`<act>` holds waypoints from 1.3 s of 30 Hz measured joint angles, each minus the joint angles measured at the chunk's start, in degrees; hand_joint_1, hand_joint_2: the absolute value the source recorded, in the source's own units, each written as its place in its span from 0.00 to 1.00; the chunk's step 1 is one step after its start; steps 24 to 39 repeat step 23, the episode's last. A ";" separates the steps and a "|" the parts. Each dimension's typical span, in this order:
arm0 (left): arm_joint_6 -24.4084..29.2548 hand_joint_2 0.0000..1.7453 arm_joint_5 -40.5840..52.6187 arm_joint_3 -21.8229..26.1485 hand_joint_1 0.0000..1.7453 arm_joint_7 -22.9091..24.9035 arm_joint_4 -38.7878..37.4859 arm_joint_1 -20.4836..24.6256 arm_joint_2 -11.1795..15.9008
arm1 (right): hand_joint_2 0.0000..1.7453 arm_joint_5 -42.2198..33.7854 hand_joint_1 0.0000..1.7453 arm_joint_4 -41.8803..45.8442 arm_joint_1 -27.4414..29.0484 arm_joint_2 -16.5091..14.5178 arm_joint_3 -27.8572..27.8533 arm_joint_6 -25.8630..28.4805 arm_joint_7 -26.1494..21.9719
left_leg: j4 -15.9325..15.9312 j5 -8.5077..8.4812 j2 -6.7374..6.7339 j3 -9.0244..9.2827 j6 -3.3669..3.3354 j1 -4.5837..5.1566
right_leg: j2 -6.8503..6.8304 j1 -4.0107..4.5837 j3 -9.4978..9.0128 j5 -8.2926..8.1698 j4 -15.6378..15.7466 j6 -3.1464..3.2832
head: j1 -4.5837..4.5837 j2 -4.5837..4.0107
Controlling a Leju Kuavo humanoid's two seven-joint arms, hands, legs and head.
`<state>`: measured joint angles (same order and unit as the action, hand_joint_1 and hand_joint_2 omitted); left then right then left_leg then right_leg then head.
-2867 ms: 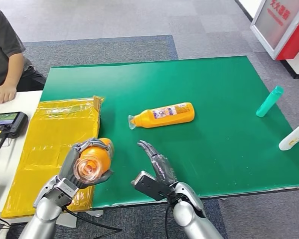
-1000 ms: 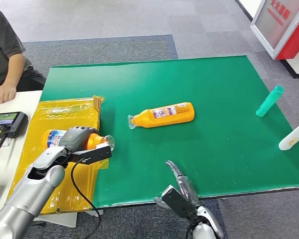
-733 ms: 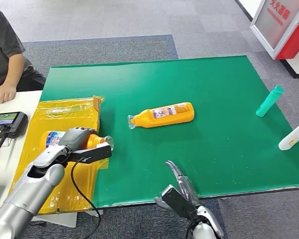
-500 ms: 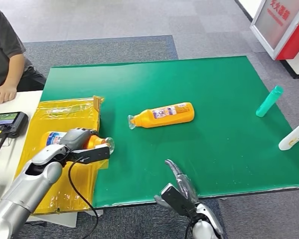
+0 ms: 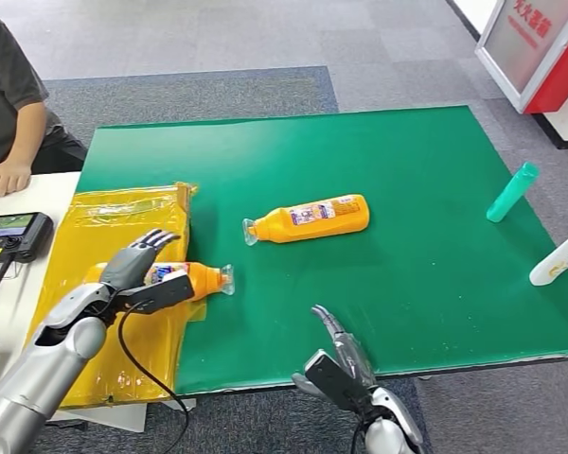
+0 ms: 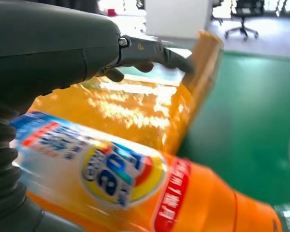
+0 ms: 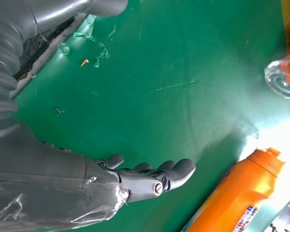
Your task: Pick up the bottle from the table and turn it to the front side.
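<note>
Since half a second ago the left hand [image 5: 136, 270] has let go: its fingers now fan out above the orange bottle [image 5: 188, 278], which lies on its side at lower left of the head view, body on the yellow plastic sheet [image 5: 96, 227], clear cap [image 5: 227, 279] out over the green mat [image 5: 410, 265]. Its colourful label faces up, so the turning looks done and this is the release; the next move calls for lifting the hand clear without nudging the bottle. The right hand [image 5: 336, 355] hangs at bottom centre over the mat's near edge, fingers apart, holding nothing. A second orange bottle [image 5: 310, 218] lies mid-mat — smooth, glossy plastic; a teal bottle [image 5: 512, 192] and a white one [image 5: 559, 257] sit at far right.

Left wrist view: the label [image 6: 114, 169] is blurred but bright, the sheet [image 6: 136, 106] crinkled and shiny.

Right wrist view: spread dark fingers [image 7: 165, 171] over scuffed matte green, the ribbed clear cap [image 7: 282, 77] at upper right.
</note>
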<state>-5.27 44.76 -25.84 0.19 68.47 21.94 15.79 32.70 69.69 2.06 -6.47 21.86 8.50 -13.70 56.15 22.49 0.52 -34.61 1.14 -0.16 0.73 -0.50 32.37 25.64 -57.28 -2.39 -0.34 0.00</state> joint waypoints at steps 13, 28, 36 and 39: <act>7.12 1.00 -12.94 14.38 0.00 -22.96 19.58 -16.14 -3.74 | 1.00 -0.96 0.00 2.31 1.39 0.05 0.03 1.28 -3.03 | 0.00 0.07 -0.01 -0.02 0.00 0.01 | 0.02 -0.01 0.04 0.06 0.01 0.02 | -0.01 0.00; -2.12 1.00 -31.45 24.10 0.00 -37.53 25.59 -28.52 -12.24 | 1.00 -5.47 0.00 11.55 4.60 0.79 0.02 4.40 -10.89 | -0.01 0.14 -0.02 -0.02 0.00 0.01 | 0.00 -0.01 0.05 0.12 0.02 0.03 | 0.00 0.00; -2.12 1.00 -31.45 24.10 0.00 -37.53 25.59 -28.52 -12.24 | 1.00 -5.47 0.00 11.55 4.60 0.79 0.02 4.40 -10.89 | -0.01 0.14 -0.02 -0.02 0.00 0.01 | 0.00 -0.01 0.05 0.12 0.02 0.03 | 0.00 0.00; -2.12 1.00 -31.45 24.10 0.00 -37.53 25.59 -28.52 -12.24 | 1.00 -5.47 0.00 11.55 4.60 0.79 0.02 4.40 -10.89 | -0.01 0.14 -0.02 -0.02 0.00 0.01 | 0.00 -0.01 0.05 0.12 0.02 0.03 | 0.00 0.00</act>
